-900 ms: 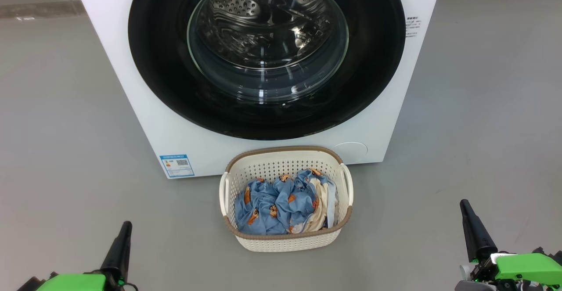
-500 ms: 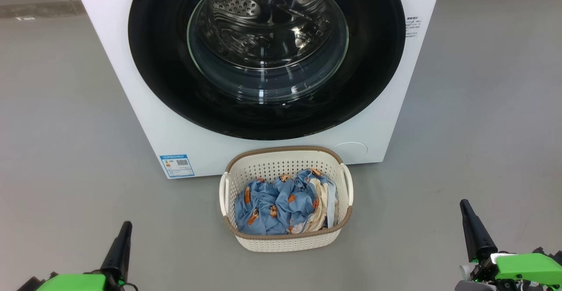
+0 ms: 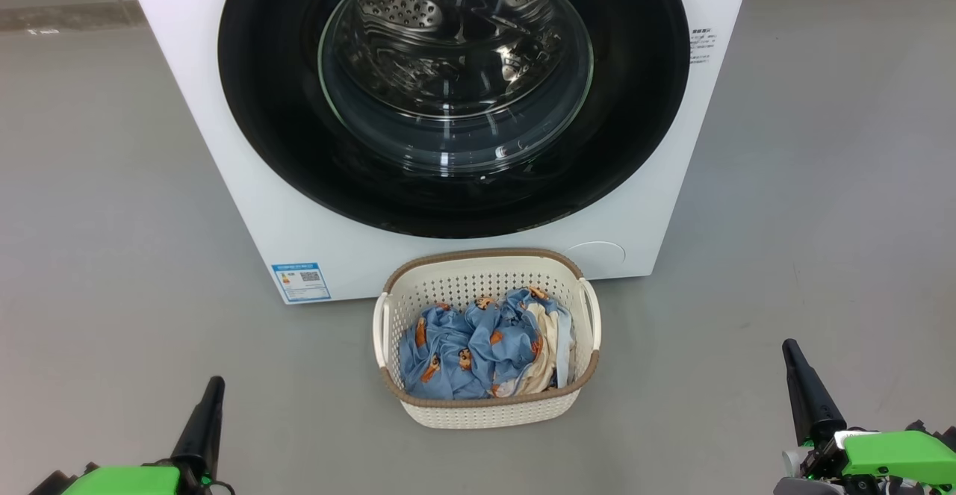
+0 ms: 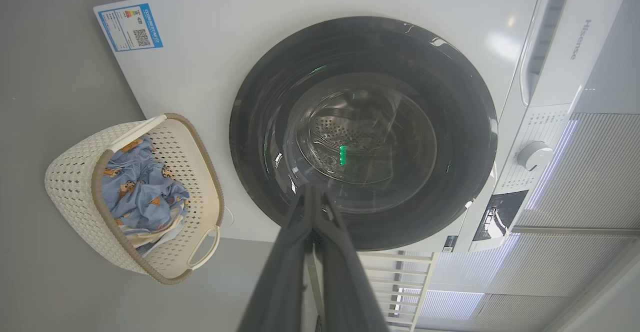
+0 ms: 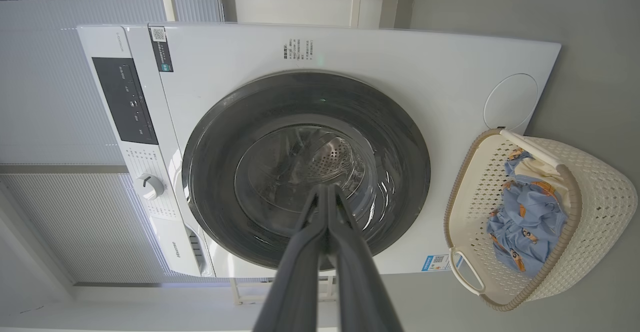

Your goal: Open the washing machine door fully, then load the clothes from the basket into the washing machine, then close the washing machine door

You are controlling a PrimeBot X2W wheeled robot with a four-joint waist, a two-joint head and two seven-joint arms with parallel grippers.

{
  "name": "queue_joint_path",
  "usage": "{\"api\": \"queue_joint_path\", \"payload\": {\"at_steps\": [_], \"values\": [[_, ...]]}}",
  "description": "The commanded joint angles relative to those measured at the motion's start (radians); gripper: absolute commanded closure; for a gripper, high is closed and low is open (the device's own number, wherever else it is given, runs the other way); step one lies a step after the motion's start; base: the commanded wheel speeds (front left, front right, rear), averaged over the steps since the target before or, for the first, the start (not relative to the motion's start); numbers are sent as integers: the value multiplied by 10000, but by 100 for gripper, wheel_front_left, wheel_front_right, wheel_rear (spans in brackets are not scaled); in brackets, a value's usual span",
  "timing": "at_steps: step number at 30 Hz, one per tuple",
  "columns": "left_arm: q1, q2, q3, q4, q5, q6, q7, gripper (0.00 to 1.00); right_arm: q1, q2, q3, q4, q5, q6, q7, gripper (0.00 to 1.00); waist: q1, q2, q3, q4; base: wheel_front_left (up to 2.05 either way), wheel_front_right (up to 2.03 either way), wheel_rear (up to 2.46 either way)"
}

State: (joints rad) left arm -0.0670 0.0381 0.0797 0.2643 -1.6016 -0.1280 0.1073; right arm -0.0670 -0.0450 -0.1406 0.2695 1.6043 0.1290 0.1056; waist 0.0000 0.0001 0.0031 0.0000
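Washer with door shut, basket of clothes on the floor just before it.
Left claw and right claw sit low, well back, pinched closed, empty; I judge closed tips may slip off the glossy door.

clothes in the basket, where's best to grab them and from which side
Probably the raised crumpled blue fold near the middle of the clothes, coming straight down from above: the basket walls close off every side, and only its top is open.
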Motion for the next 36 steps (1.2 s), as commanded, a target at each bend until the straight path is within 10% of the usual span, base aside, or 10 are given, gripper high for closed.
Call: {"api": "queue_joint_path", "payload": {"at_steps": [1,14,15,36], "values": [[-410,121,339,-195,-72,-27,58,100,-409,-52,272,-248,47,17,74,100,0,-1,0,0,0,0,0],[-410,121,339,-195,-72,-27,58,100,-409,-52,272,-248,47,17,74,100,0,-1,0,0,0,0,0],[0,0,-2,2,0,2,-2,0,0,0,0,4,0,0,0,0,0,-1,0,0,0,0,0],[-76,107,-198,-65,486,0,-492,0,-203,-163,327,105,-795,2,-488,0,1,-1,24,-8,0,0,0]]}}
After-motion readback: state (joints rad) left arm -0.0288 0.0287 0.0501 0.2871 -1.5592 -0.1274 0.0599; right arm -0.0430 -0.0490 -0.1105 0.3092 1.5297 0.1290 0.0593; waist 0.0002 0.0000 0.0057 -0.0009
